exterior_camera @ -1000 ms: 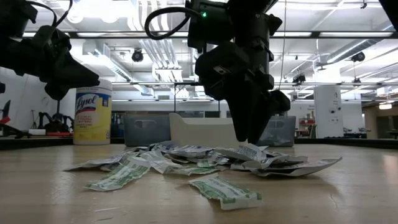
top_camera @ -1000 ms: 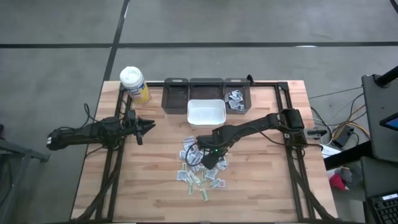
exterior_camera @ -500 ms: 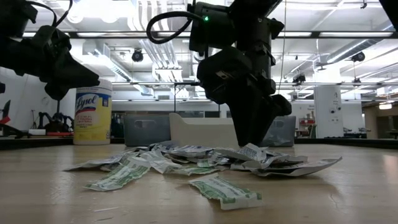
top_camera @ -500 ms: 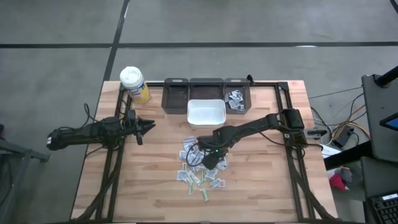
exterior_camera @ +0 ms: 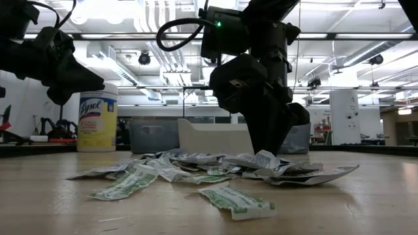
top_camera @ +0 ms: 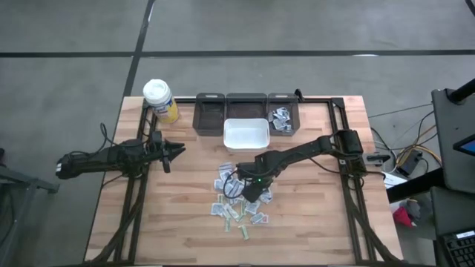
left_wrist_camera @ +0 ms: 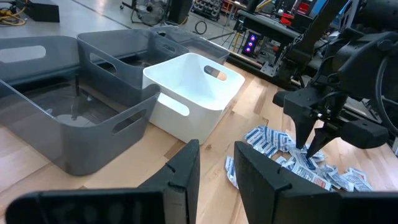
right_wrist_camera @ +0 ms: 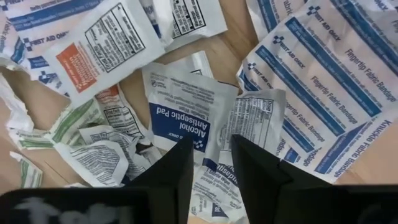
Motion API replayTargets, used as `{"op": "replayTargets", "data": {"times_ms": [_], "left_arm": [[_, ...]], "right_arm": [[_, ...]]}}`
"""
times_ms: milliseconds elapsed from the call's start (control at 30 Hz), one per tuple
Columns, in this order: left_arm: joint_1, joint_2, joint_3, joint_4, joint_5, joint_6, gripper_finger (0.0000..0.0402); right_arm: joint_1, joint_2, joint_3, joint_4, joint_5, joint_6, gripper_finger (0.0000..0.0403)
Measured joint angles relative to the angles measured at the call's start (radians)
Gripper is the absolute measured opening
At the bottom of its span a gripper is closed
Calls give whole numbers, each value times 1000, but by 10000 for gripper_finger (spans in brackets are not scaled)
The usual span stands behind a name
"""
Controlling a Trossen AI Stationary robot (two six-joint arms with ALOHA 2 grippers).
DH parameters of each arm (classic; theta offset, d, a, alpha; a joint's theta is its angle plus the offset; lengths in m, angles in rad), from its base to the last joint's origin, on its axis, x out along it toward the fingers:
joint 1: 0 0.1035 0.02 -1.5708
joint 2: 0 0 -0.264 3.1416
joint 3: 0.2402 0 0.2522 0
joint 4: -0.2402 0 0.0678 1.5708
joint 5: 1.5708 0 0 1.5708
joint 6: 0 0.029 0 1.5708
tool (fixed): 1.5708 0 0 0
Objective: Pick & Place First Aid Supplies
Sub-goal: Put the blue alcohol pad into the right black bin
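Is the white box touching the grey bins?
Touching. The left wrist view shows the white box pressed against a grey bin with no gap; the high view agrees.

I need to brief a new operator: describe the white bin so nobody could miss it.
Find the row of three grey bins along the table's far edge. The white bin sits just in front of them, between that row and the packet pile. It is the only white, empty-looking one.

Dark jointed arms (top_camera: pixel 304 152), looped black cable, green light

Right tool (top_camera: pixel 251 190) lowered, fingers seemingly parted — left tool (top_camera: pixel 178 149) hovers.
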Motion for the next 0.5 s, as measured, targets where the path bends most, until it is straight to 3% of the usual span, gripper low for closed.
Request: {"op": "replayTargets", "data": {"times_ms": [500], "left_arm": [[0,0,0,0,0,0,94]], "right_arm": [[0,0,1,-13,4,5,12]]}}
